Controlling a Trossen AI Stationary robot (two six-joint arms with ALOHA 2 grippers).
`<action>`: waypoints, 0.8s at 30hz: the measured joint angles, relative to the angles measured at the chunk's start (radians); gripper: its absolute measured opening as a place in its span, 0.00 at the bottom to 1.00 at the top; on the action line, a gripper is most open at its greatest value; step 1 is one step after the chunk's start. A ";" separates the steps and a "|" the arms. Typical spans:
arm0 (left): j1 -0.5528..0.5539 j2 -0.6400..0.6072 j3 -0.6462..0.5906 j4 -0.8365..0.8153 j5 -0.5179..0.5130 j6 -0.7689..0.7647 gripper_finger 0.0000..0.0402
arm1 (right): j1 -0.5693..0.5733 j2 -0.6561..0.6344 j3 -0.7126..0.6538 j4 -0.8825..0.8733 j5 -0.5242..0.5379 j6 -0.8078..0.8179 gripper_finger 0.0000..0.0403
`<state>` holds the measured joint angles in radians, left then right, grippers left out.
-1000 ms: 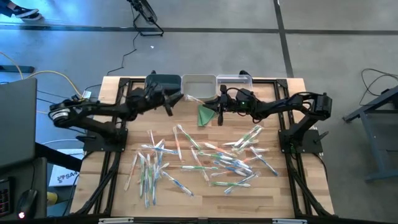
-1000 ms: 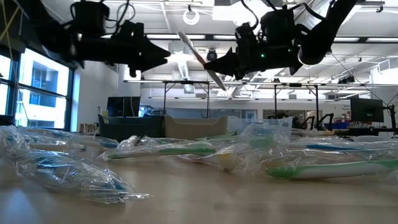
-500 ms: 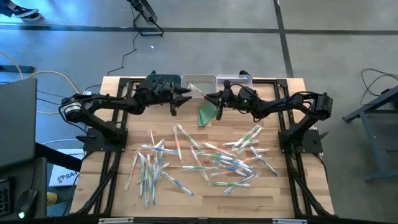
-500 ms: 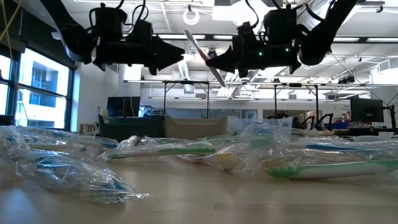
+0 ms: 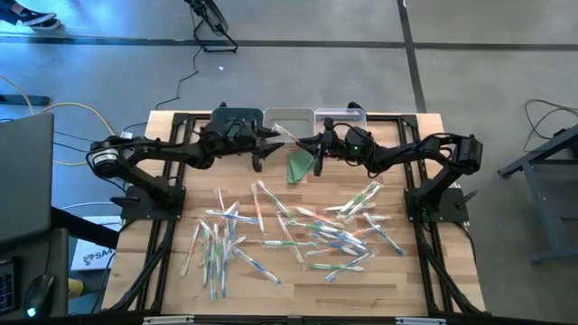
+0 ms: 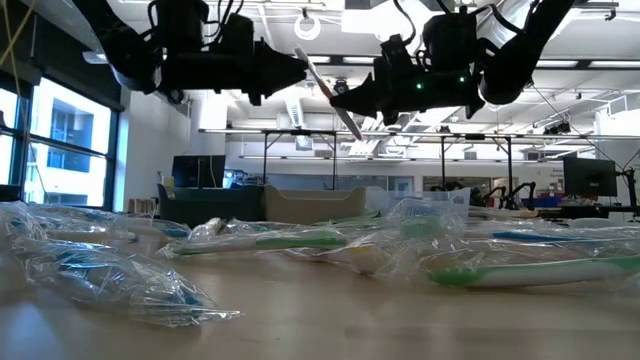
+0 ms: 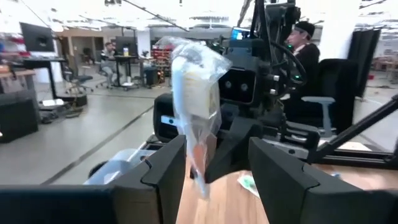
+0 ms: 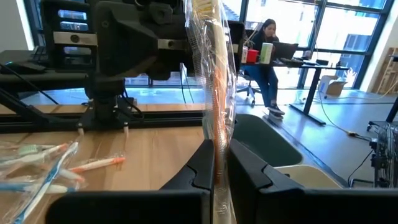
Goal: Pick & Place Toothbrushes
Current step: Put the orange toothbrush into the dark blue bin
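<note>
The left gripper [image 5: 269, 137], fingers spread, has advanced to straddle the wrapped toothbrush [image 5: 285, 134] clamped in the closed right gripper [image 5: 304, 142].

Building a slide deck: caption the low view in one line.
Above a table strewn with wrapped toothbrushes, the right pincer holds one wrapped toothbrush aloft as the open left pincer meets it.

Wrapped toothbrush [image 8: 214, 93] ends beyond right wrist frame; table toothbrushes [image 6: 300, 240] blurred.
</note>
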<state>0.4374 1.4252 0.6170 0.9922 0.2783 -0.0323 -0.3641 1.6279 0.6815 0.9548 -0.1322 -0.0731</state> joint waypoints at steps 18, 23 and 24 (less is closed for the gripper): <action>-0.029 0.031 0.010 0.001 -0.001 -0.025 0.42 | 0.018 0.000 0.000 -0.009 -0.016 -0.007 0.04; -0.027 0.114 0.077 -0.007 0.014 -0.094 0.42 | 0.018 0.000 0.000 -0.015 -0.016 -0.006 0.04; -0.027 0.125 0.089 -0.004 0.037 -0.099 0.42 | 0.018 0.000 0.000 -0.016 -0.016 -0.007 0.04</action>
<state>0.4102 1.5498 0.7060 0.9883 0.3157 -0.1310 -0.3458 1.6279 0.6815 0.9389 -0.1479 -0.0796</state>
